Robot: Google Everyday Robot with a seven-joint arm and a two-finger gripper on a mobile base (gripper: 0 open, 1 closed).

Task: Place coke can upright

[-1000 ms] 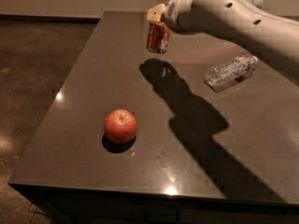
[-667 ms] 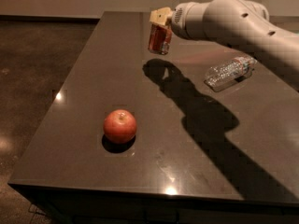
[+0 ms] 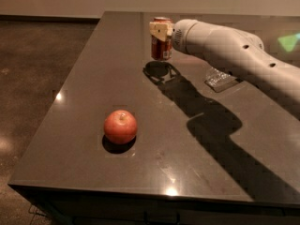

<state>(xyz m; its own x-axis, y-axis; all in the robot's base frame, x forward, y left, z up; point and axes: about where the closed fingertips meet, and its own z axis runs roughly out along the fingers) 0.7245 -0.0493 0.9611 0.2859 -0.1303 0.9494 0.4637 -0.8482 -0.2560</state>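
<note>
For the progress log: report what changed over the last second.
The gripper, holding the coke can upright by its top, came down, bringing it close above the table; the arm now hides most of the water bottle. Nothing was let go. The apple and bottle stayed put.

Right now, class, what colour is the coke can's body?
Red-orange coke can, camera view; the pincer grips it over the far end of the table.

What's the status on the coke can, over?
Claw clamped on coke can, far side of table. Can upright, table contact unclear. Apple, bottle well clear.
</note>
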